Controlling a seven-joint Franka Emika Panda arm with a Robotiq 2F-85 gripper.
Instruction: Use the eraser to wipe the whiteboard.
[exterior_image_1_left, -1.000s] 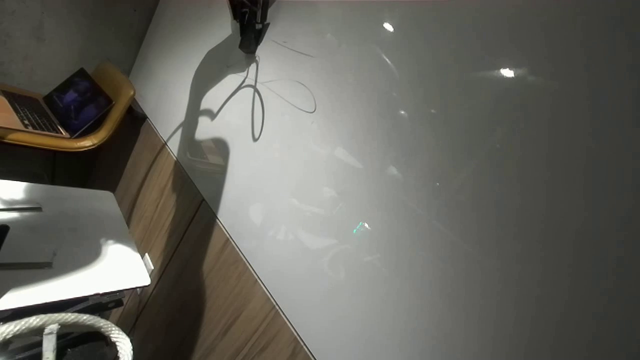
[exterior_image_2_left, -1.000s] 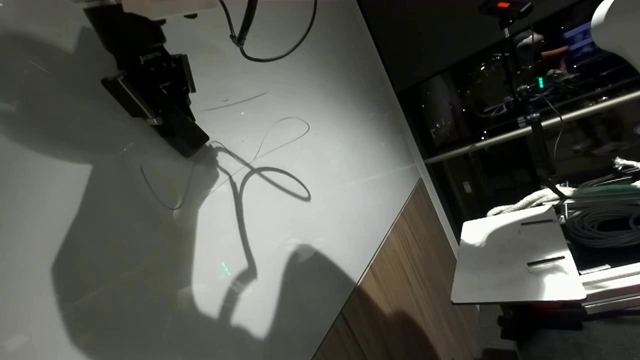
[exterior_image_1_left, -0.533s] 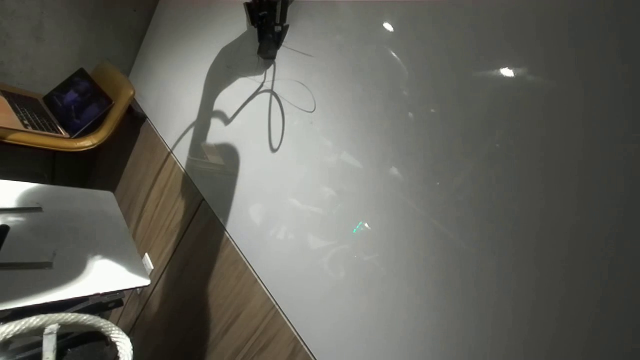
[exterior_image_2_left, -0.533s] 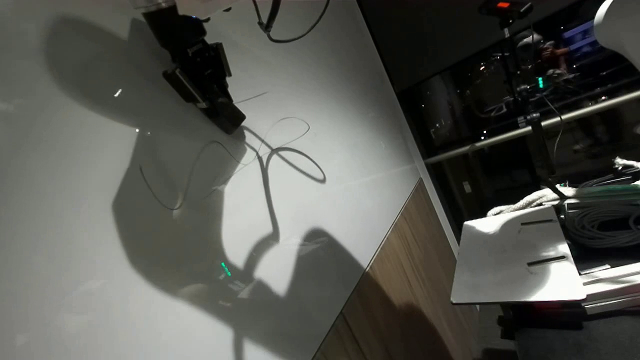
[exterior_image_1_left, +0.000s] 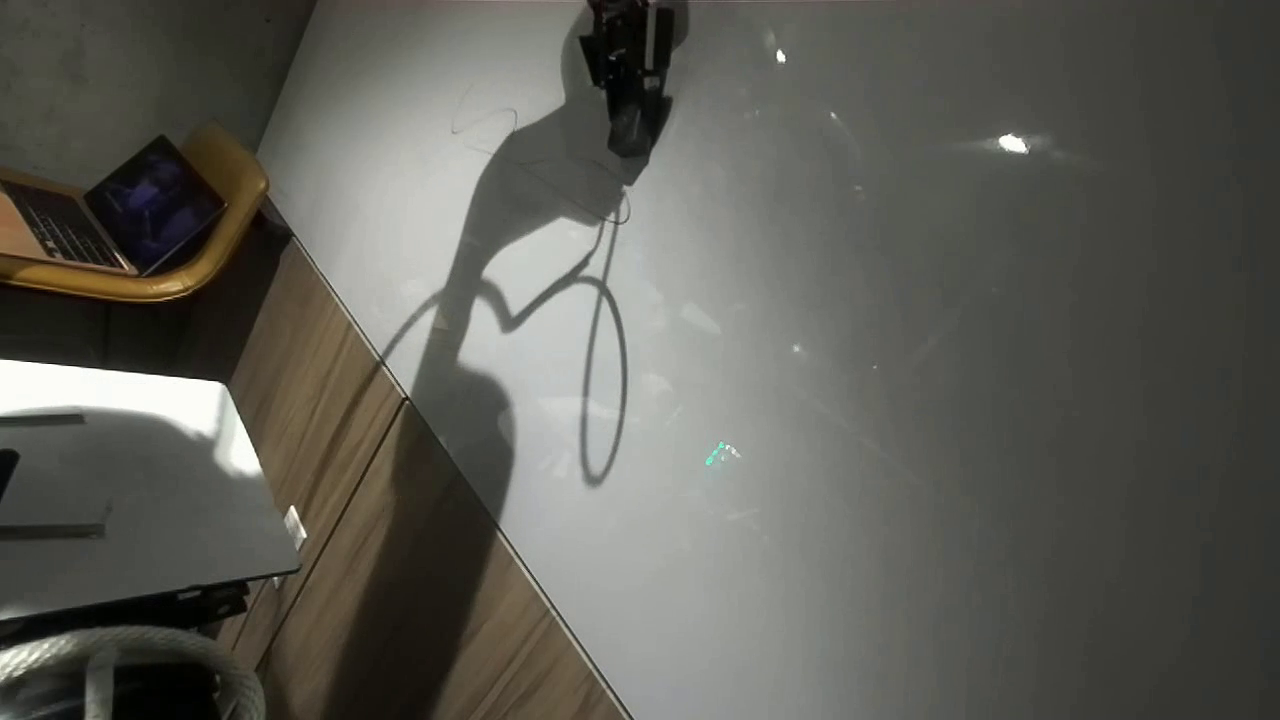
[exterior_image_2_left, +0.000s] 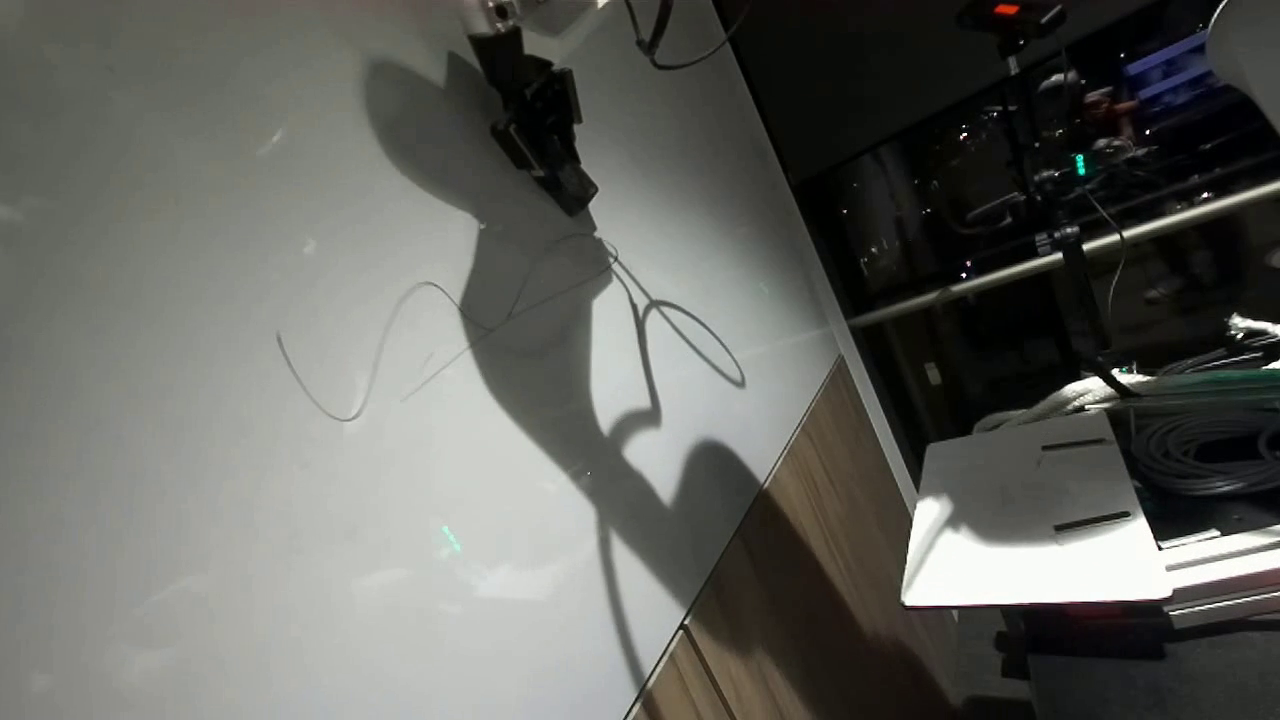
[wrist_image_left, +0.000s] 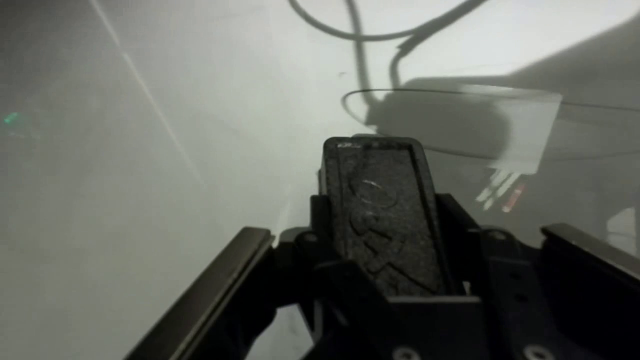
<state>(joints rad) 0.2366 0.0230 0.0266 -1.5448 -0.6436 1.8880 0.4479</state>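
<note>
Pincer (wrist_image_left: 384, 220): you hold the eraser (wrist_image_left: 382, 172) in it, jaws narrowed against its two long sides.
Eraser: it lies between the jaws and sticks out in front of them.
Long axis: it goes straight outward from the pincer, in line with the jaws, not across.
Whiteboard (exterior_image_1_left: 850, 420): it spreads behind the eraser in both exterior views; whether the two touch, you cannot be sure from here.
Loop line (exterior_image_2_left: 492, 328): it is visible, so this part is not yet wiped; its rounded end lies just beyond the eraser's tip, and in the wrist view the rest goes off to the right.
Coming move: probably you should bring the eraser flat to the whiteboard and push outward over that rounded end; maybe only the tip will rub, so please watch the tilt.
</note>
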